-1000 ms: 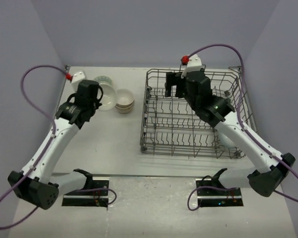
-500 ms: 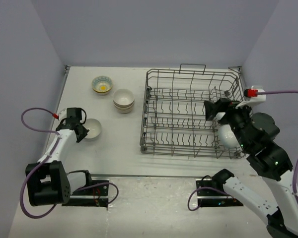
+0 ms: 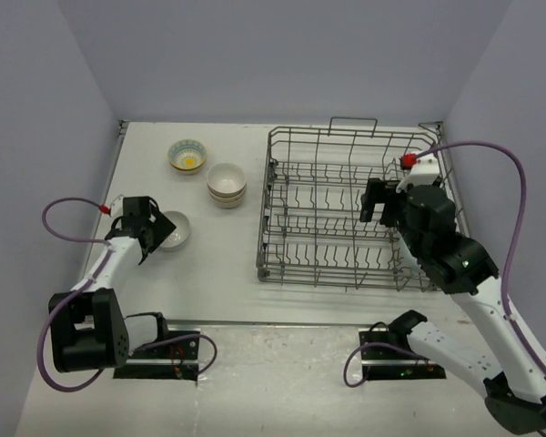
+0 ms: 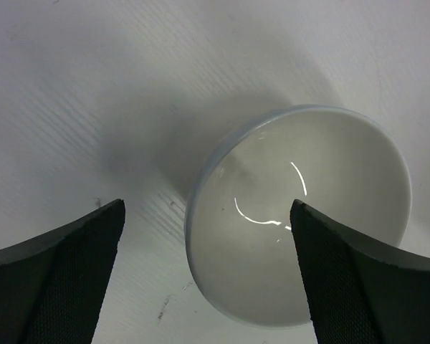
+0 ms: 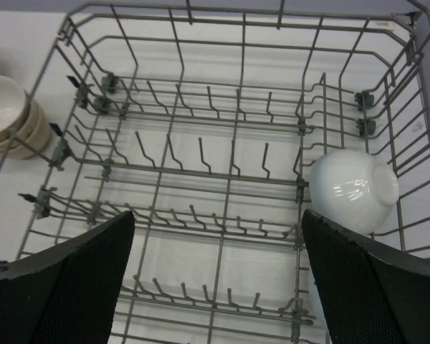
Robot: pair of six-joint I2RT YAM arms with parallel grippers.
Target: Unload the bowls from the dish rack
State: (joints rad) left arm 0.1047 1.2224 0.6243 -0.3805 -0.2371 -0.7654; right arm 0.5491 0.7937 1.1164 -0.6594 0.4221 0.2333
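In the top view, the dish rack [image 3: 346, 214] stood on the right half of the table [image 3: 218, 273], with bowls set out on the left: a patterned bowl [image 3: 187, 155] with a yellow inside at the far side, a stack of beige bowls [image 3: 227, 183] near the rack's left wall, and a plain white bowl [image 3: 176, 231] nearer the arms. The left tool [image 3: 158, 228] sat low beside that white bowl, and the right tool [image 3: 375, 202] hung above the right part of the rack. In the left wrist view, the left tool [image 4: 206, 208] stood wide apart and gripped nothing; the plain white bowl [image 4: 301, 222] sat upright on the table, closer to one finger. In the right wrist view, the right tool [image 5: 216, 213] was also spread apart and empty above the rack [image 5: 201, 172], where two white bowls [image 5: 355, 188] lay tipped over among the tines at the right side, with the beige stack [image 5: 7, 115] outside the left wall.
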